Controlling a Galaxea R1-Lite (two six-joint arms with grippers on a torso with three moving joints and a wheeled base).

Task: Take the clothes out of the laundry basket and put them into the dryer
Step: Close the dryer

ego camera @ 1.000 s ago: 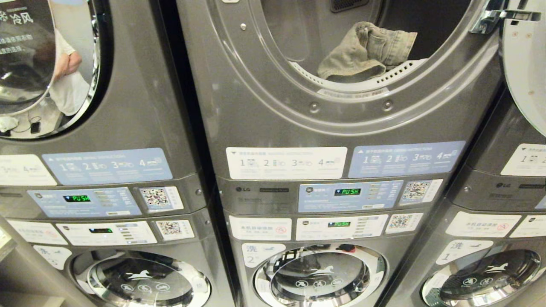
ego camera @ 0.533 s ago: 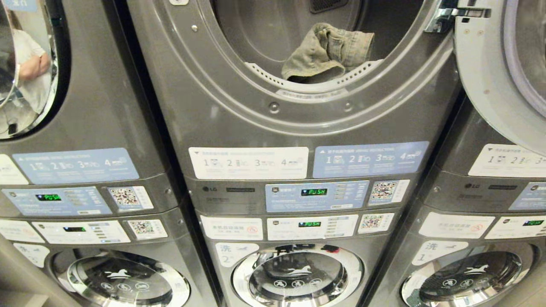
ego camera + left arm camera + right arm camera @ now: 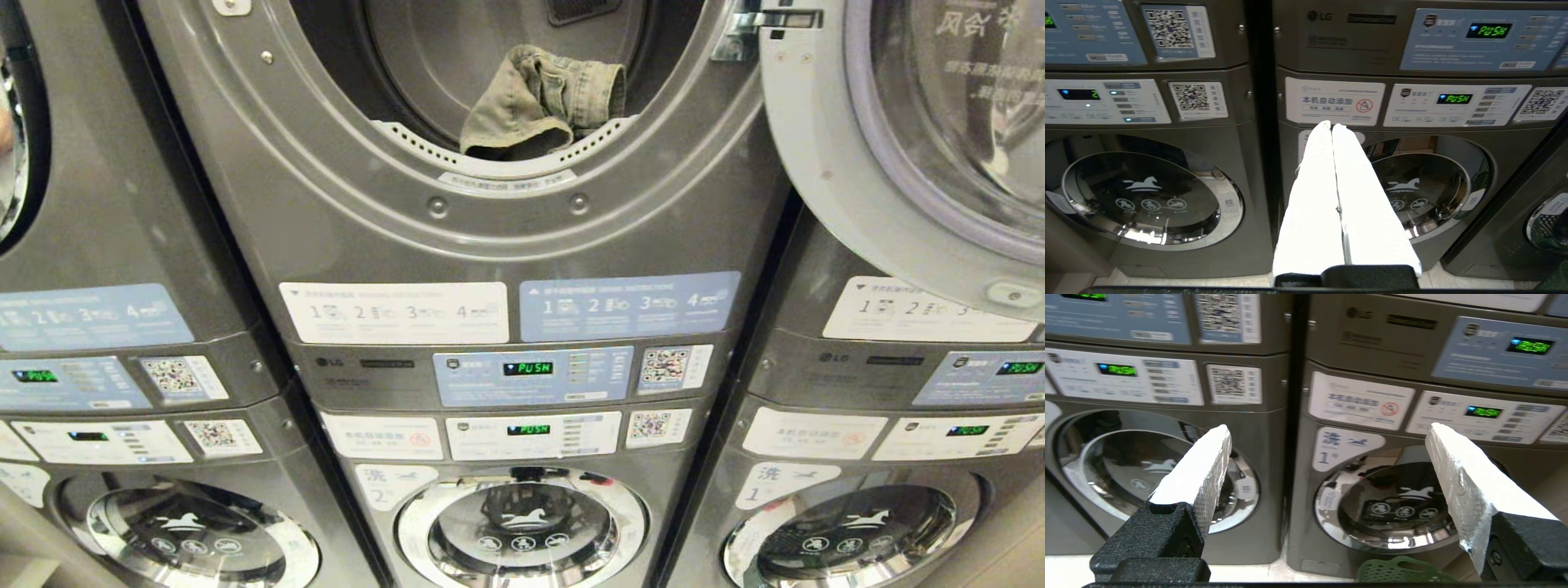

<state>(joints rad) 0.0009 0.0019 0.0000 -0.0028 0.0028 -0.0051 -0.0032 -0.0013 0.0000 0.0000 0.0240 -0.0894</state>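
Khaki garment (image 3: 540, 102): lies crumpled in the dryer (image 3: 490, 163) drum, just behind the perforated lip of the opening.
Dryer door (image 3: 898, 139): swung wide to the right, clear of the opening.
Basket (image 3: 1404, 573): only a green rim shows low in the right wrist view, on the floor in front of the right-hand washer; its contents are hidden.
Right tool (image 3: 1327, 449): jaws spread wide, empty, held low facing the washers.
Left tool (image 3: 1332, 126): white fingers pressed together, nothing between them, parked low.
Step in hand: likely turning toward the basket for the next piece.
How to do it well: bring the basket into view first, lower the spread right tool over a bunched fold, grip deep, lift clear of the rim, carry past the drum lip before letting go.
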